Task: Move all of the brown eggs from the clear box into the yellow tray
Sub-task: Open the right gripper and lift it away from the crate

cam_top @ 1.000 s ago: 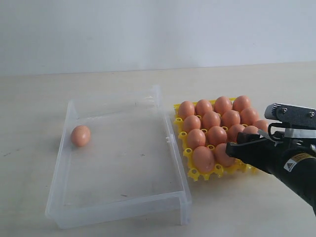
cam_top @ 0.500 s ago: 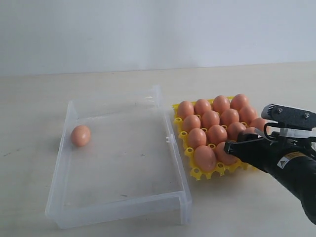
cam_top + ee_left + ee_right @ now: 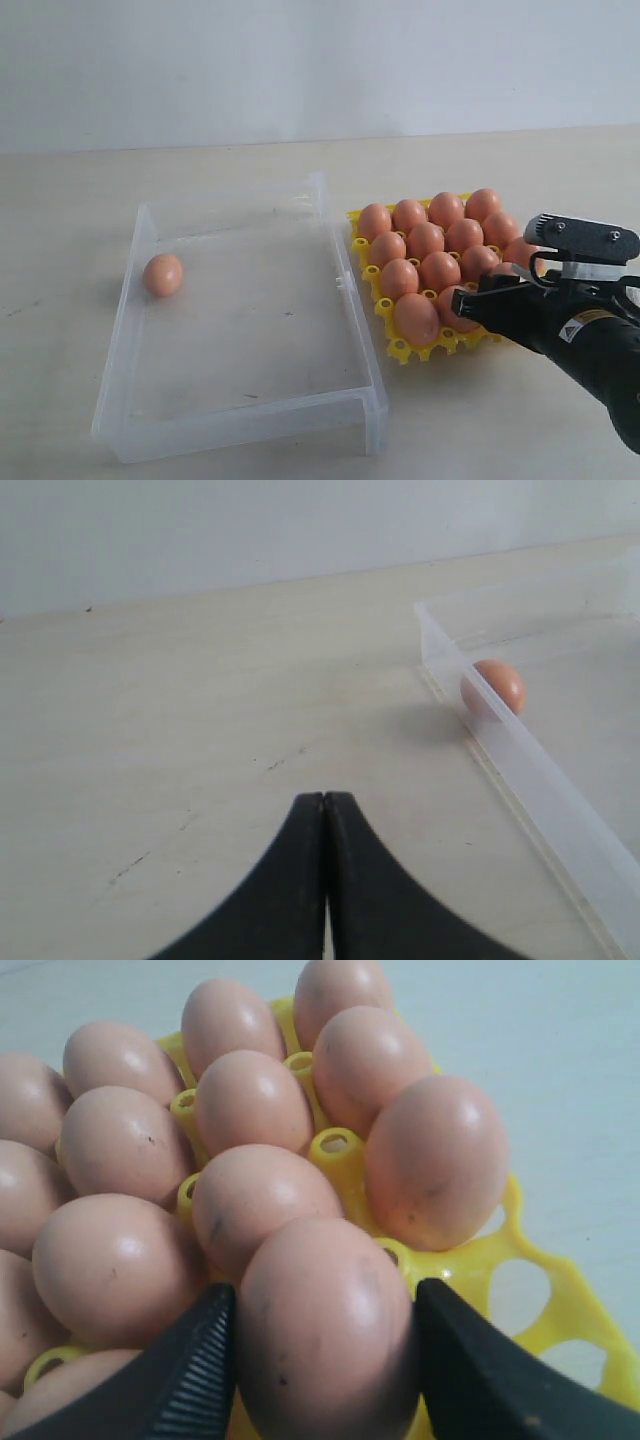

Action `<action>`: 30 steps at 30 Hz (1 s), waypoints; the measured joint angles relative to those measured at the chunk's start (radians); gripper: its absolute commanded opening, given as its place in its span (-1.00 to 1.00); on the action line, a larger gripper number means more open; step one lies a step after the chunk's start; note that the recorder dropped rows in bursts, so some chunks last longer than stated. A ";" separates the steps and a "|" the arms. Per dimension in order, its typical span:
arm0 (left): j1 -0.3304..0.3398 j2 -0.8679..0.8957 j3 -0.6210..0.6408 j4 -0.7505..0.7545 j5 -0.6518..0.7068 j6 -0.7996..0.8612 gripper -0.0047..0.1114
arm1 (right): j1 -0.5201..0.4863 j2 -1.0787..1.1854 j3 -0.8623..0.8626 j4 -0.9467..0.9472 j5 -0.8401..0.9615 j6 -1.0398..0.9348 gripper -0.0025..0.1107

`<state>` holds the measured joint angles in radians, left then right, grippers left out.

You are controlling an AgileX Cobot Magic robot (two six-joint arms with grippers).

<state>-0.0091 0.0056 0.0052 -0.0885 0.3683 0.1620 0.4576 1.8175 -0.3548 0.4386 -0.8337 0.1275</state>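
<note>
Right gripper (image 3: 461, 303) had edged leftward since earlier, clenched around a brown egg (image 3: 325, 1330) at the yellow tray's (image 3: 400, 350) front edge; fourteen brown eggs (image 3: 426, 240) countable there; one lone egg (image 3: 163, 274) by the clear box's (image 3: 250, 420) left wall; left gripper (image 3: 326, 810) closed, empty.

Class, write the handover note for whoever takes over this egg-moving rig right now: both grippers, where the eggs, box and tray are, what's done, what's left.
Left gripper: jaws shut, empty, over the bare table beside the clear box.
Right gripper: jaws closed on an egg at the front edge of the yellow tray; whether it is fully seated is unclear.
Done: the other eggs sit in the tray's cups.
Left: release this egg, then fetch the last egg, which lies against the box's left wall in the exterior view.
</note>
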 measured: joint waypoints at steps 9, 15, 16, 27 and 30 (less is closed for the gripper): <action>0.000 0.000 0.000 0.000 0.000 0.000 -0.92 | 0.000 -0.112 0.000 0.023 0.059 -0.146 0.09; 0.000 0.000 0.000 0.000 0.000 0.000 -0.92 | 0.000 -0.295 -0.003 0.048 0.185 -0.329 -0.39; 0.000 0.000 0.000 0.000 0.000 0.000 -0.92 | 0.000 -0.336 -0.013 0.045 0.241 -0.361 -0.48; 0.000 0.000 0.000 0.000 0.000 0.000 -0.92 | 0.000 -0.522 -0.221 -0.043 0.651 -0.444 -0.96; 0.000 0.000 0.000 0.000 0.000 0.000 -0.92 | 0.000 -0.522 -0.245 -0.047 0.660 -0.442 -0.96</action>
<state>-0.0091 0.0056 0.0052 -0.0885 0.3683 0.1620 0.4576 1.2955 -0.5999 0.3914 -0.1733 -0.3148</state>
